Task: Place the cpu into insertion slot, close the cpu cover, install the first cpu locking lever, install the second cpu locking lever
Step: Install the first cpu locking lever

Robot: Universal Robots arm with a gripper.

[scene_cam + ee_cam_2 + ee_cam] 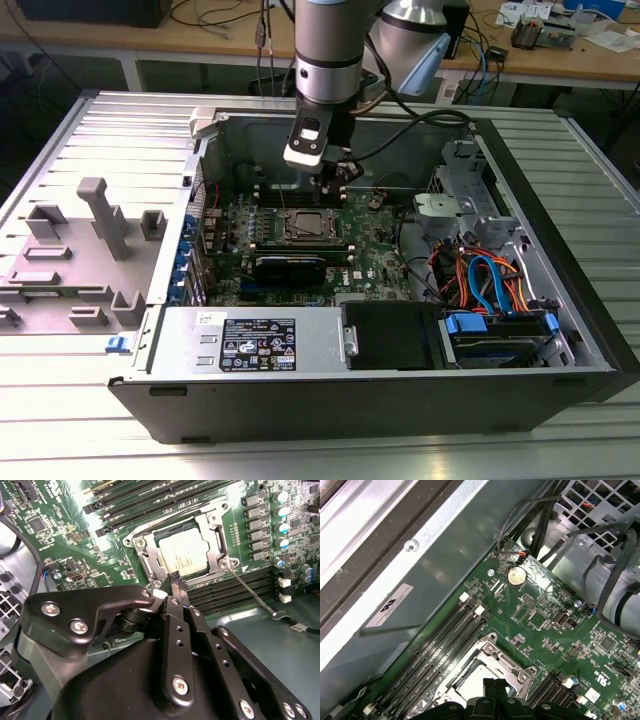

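The cpu (182,555) lies flat in the insertion slot (165,532), its silver-grey top showing. The cpu cover (216,540) is down around it as a silver frame. A thin locking lever (250,592) sticks out from one socket corner across the black memory slots, unlatched. My gripper (177,584) hangs just above the socket's edge with its black fingers pressed together and nothing between them. In the first wrist view the gripper (495,686) sits over the slot's frame (492,657). In the exterior view the gripper (335,178) is above the socket (305,228).
The green motherboard (375,255) lies inside an open computer case (560,330). Memory slots (235,587) run beside the socket. Coloured cables (480,280) and a drive cage fill the exterior view's right. A power supply (250,340) lines the front. A grey fixture (95,235) stands outside the case.
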